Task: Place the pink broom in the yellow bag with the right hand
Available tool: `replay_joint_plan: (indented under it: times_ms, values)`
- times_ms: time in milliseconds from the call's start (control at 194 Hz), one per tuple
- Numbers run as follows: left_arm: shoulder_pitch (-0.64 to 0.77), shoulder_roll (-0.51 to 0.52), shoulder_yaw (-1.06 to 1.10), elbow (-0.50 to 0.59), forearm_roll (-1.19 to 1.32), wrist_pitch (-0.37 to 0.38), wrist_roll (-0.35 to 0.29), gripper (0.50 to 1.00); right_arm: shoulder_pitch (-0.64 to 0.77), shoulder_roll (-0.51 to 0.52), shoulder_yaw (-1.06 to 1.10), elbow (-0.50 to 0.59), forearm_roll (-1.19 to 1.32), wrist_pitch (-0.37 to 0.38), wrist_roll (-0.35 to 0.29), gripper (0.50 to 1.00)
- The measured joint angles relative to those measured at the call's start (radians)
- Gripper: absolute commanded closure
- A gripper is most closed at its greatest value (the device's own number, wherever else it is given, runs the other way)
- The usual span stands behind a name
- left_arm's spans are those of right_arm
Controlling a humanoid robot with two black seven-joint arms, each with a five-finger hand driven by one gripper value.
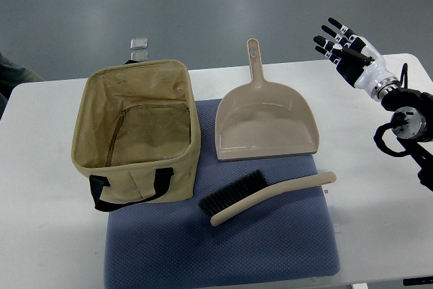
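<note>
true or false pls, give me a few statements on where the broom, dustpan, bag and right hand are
1. The broom lies on the blue mat, in front of the dustpan. True.
2. The right hand grips the broom. False: it hovers apart from it, fingers spread, holding nothing.
3. The yellow bag stands open and empty. True.
4. The dustpan is inside the bag. False: it lies to the right of the bag, handle pointing away from the robot.
5. The broom's bristles point toward the bag's side. True.
</note>
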Motion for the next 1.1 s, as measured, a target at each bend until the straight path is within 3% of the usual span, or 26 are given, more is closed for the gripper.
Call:
replay_joint_plan:
  times_ms: [1097]
  values:
    - [0.001,0.000,-0.002,0.002,0.000,0.004,0.005,0.500,0.003,-0.001,0.000,0.000,0.000,0.027,-0.002,0.570]
